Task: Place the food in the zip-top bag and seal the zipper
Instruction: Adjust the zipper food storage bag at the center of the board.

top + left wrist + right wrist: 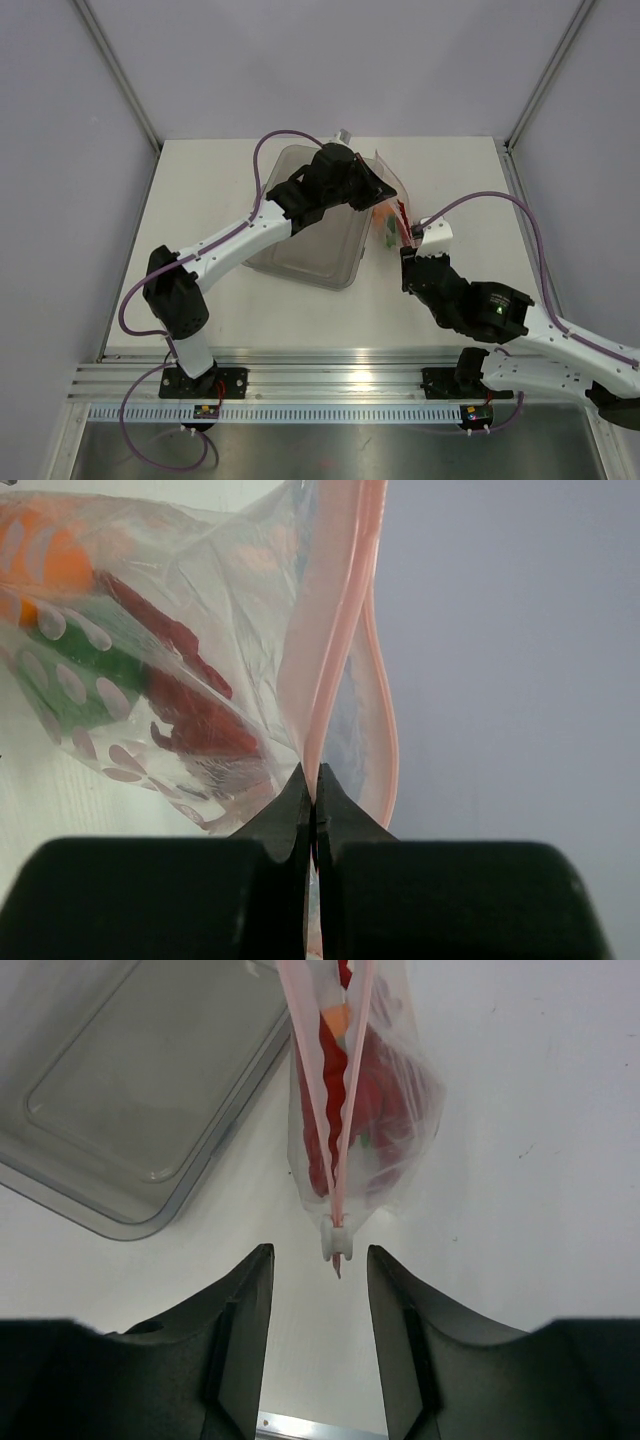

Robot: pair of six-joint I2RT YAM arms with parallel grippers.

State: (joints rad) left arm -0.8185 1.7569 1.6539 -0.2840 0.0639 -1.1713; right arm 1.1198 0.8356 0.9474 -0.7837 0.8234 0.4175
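The zip-top bag [390,212] hangs between the two arms, beside the tray. My left gripper [313,777] is shut on the pink zipper [335,630] partway along one side of the mouth. Through the plastic I see the orange fruit [50,550], the green pepper [85,670] and the red lobster [190,705]. My right gripper [320,1272] is open at one end of the bag. The white slider [337,1241] sits between its fingertips, touching neither. Above the slider the two zipper strips [352,1090] spread apart, with the lobster [325,1090] showing between them.
A rigid clear tray [300,255] lies left of the bag, under the left arm, and shows at the upper left of the right wrist view [130,1090]. The metal rail [330,380] runs along the near edge. Walls close in the table's sides and back.
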